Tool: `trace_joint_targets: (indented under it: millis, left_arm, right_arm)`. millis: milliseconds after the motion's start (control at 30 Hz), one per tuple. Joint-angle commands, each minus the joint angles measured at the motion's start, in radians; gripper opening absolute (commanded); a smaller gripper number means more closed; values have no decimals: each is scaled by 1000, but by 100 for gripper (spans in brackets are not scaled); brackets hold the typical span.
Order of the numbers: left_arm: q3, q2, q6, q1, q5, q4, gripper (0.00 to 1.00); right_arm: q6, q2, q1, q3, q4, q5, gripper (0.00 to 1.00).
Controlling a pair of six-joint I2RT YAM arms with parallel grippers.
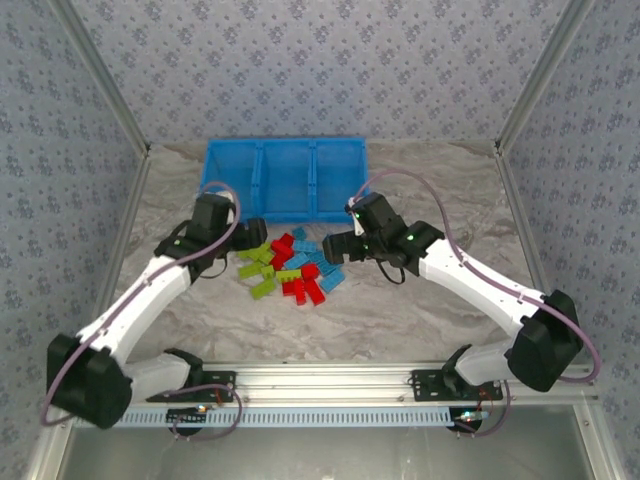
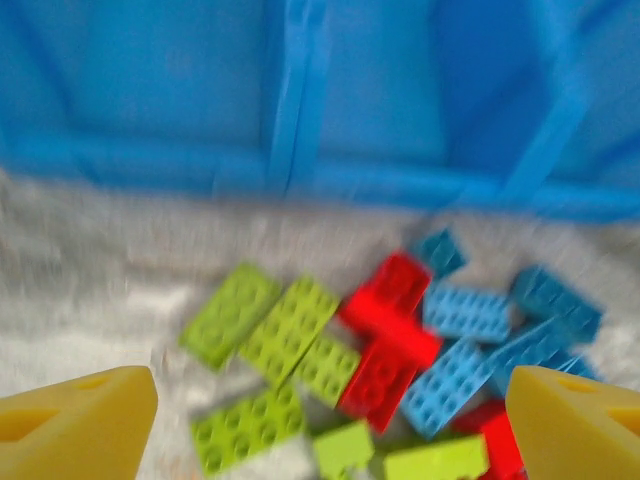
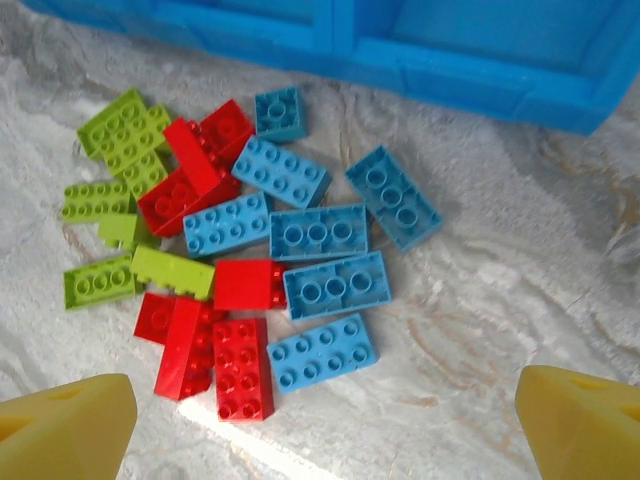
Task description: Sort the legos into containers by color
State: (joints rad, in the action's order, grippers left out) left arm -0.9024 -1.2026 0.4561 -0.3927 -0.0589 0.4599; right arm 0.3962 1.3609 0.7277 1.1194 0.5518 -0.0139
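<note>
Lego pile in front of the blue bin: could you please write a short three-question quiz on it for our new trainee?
1. True or false: the small studded plastic bricks lie in one pile on the marbled grey table, outside the bright blue plastic bin tray.
2. Multiple choice: in the top view, which bricks lie at the pile's left end? A red bricks; B lime green bricks; C light blue bricks.
3. Short answer: how many compartments does the tray have?
Key: 1 true; 2 B; 3 three.
</note>
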Motion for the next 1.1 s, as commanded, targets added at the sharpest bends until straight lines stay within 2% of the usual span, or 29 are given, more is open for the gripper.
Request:
trace_joint_targets:
  millis: [0,67,233,333,467,633,767,933,1067]
  left_arm:
    - [-22,-108,17,69,104,226,87]
    - [-41,-170,-5,114,138,224,86]
    - [-102,-278,-50,156,128,159,84]
    - [-121,-334,-56,217,162,101,70]
    - [-180,-422,-87,244,205,69,61]
    - [-210,-492,-88,241,304,30,60]
    - [-214,-528,-106,239,269,32,58]
    - [-203,-558,-98,238,251,40,50]
    - [-177,-554,-75,240,167,56,44]
  right_arm:
    - [19,9,1,26,44,27,100]
    - [7,7,0,26,74,27,100]
    - [5,-5,2,9,89,17,100]
    - [10,-14,2,-3,82,17,100]
    - [19,-20,2,-10,83,7,100]
    - [28,-23,2,-10,83,-1,100]
    - [36,-22,4,-9,83,-1,100]
    - [41,-20,3,2,88,-4,100]
    - [44,-23,3,5,94,-9,100]
